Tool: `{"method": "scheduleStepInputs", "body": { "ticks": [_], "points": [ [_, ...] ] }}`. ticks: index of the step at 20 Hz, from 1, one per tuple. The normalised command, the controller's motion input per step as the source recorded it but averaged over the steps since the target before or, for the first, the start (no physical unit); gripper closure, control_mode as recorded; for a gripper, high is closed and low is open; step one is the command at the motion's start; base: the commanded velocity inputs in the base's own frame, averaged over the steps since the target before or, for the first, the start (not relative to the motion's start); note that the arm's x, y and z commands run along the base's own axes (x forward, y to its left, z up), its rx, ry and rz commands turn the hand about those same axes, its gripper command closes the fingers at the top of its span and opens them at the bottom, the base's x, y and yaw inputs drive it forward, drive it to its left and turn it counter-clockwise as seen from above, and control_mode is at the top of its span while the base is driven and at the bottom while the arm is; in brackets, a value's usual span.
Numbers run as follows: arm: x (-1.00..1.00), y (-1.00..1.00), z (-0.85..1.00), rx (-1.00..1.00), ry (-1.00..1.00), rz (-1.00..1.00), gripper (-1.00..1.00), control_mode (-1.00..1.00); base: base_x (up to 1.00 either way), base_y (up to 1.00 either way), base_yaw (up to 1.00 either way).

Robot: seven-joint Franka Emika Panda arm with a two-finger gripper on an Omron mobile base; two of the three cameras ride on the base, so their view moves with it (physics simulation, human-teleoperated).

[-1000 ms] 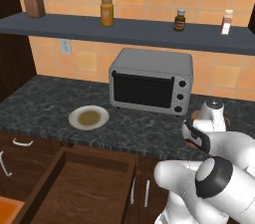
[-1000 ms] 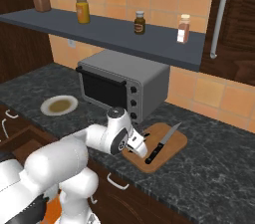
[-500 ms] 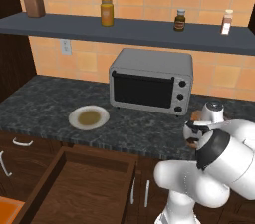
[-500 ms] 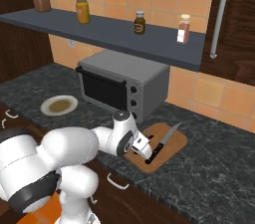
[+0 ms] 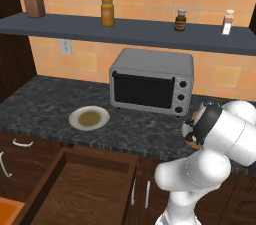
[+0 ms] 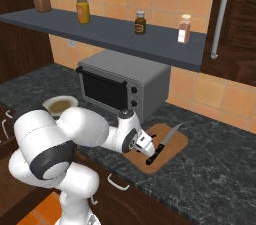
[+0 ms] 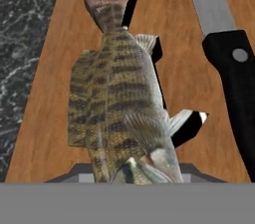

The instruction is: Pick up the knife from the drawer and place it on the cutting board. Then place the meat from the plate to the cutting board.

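Observation:
Over the light wooden cutting board (image 7: 55, 133) (image 6: 175, 153) hangs the meat (image 7: 117, 103), a brown striped fish-shaped piece that casts a dark shadow on the wood. My gripper (image 7: 134, 168) (image 6: 144, 145) is shut on its near end, and the meat hides the fingertips. The knife (image 7: 234, 78) (image 6: 161, 145) lies flat on the board just right of the meat, black handle toward me and blade pointing away. Left on the counter, the white plate (image 5: 89, 118) (image 6: 60, 104) shows a bare brownish centre. Below the counter the drawer (image 5: 85, 194) stands pulled out.
A grey toaster oven (image 5: 151, 81) (image 6: 122, 81) stands at the back of the dark stone counter (image 5: 40, 104), close behind the board. A shelf (image 5: 125, 28) with several jars runs above. Narrower drawers with silver handles (image 5: 22, 143) sit at the left.
The arm's elbow and upper links have swung round. The hand has stayed over the cutting board, edging slightly toward the knife with the meat still in it.

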Motion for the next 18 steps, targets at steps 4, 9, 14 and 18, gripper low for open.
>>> {"method": "scheduleStepInputs", "body": {
  "ticks": [4,9,14,18],
  "points": [
    [0.00,0.00,-0.13,0.00,0.00,0.00,-1.00,-1.00,0.00,0.00,0.00],
    [0.00,0.00,0.03,0.00,0.00,0.00,-1.00,-1.00,0.00,0.00,0.00],
    [-0.07,0.00,0.26,0.00,0.00,0.00,-1.00,-1.00,0.00,0.00,0.00],
    [-0.49,-0.02,0.72,0.01,-0.08,0.00,-1.00,-1.00,0.00,0.00,0.00]
  ]
}}
